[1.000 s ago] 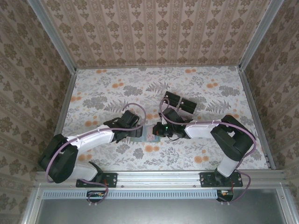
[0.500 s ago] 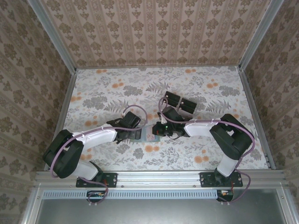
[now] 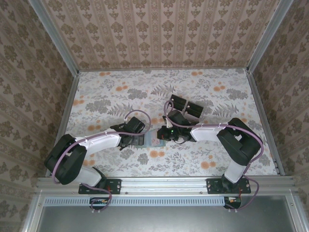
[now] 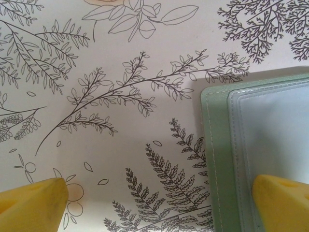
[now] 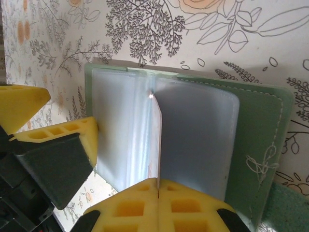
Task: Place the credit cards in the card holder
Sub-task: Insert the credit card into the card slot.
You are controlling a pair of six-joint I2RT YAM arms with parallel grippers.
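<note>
The far strip of the worktop [image 3: 111, 89] lies open from side to side, and so does the right side past the right arm. The middle is tight. The left hand [image 3: 139, 138] and right hand [image 3: 161, 135] face each other closely over the open card holder [image 3: 150, 141], with a thin card [image 5: 155, 140] standing on edge between them. Just behind the right hand sits a tray of black blocks [image 3: 187, 107]. Patterned walls [image 3: 159, 34] close three sides.
</note>
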